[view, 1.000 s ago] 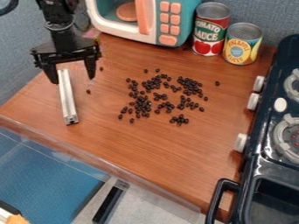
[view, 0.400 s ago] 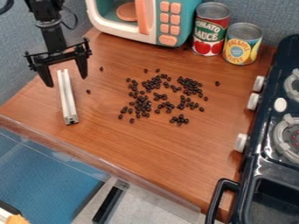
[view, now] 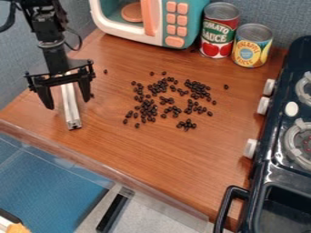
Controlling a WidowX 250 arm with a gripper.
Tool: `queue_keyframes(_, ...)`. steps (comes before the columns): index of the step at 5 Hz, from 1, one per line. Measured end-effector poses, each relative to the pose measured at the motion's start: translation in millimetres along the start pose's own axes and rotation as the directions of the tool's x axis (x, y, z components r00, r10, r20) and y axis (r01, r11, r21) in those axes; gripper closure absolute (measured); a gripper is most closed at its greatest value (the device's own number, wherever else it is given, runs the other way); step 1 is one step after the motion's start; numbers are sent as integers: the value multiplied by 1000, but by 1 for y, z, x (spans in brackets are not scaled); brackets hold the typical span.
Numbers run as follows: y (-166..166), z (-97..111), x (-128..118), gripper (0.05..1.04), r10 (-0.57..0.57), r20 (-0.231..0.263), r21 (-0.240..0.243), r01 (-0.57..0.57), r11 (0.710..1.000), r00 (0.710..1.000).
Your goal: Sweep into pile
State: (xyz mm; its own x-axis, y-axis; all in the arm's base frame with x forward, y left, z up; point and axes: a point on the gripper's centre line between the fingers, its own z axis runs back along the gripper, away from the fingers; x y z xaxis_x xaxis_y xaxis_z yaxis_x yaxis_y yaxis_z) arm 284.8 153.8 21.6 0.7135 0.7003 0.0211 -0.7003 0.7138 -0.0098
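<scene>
Shifting the black gripper (view: 67, 104) down the view since the earlier frame, now holding it wide over the pale bar (view: 72, 113), with a finger on either side. Nearest, seeing the dark handle (view: 226, 205) curving beside the counter (view: 164, 154). Farther back, seeing the bar lying lengthwise, well apart from the dark beans (view: 147, 109) scattering loosely across the middle. Beyond, seeing the red can (view: 218, 38) and yellow can (view: 252, 48) standing beside the toy microwave (view: 195, 18).

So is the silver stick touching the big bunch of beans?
Apart. The camera view shows a wide strip of brown table between the silver stick and the big bunch of beans.
</scene>
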Motion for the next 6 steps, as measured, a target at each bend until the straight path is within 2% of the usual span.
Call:
queue_keyframes(2,0,0,0,709,-19,-1,3,19,1000,1000)
queue_keyframes(3,-5,2,1,737,-37,18,2,37,999,999)
queue_keyframes(4,-15,18,-3,737,-56,70,-1,56,998,996)
queue_keyframes(5,-38,54,-17,737,-97,104,-59,104,993,990)
queue_keyframes(6,-71,68,-49,737,-158,-5,-111,157,981,987)
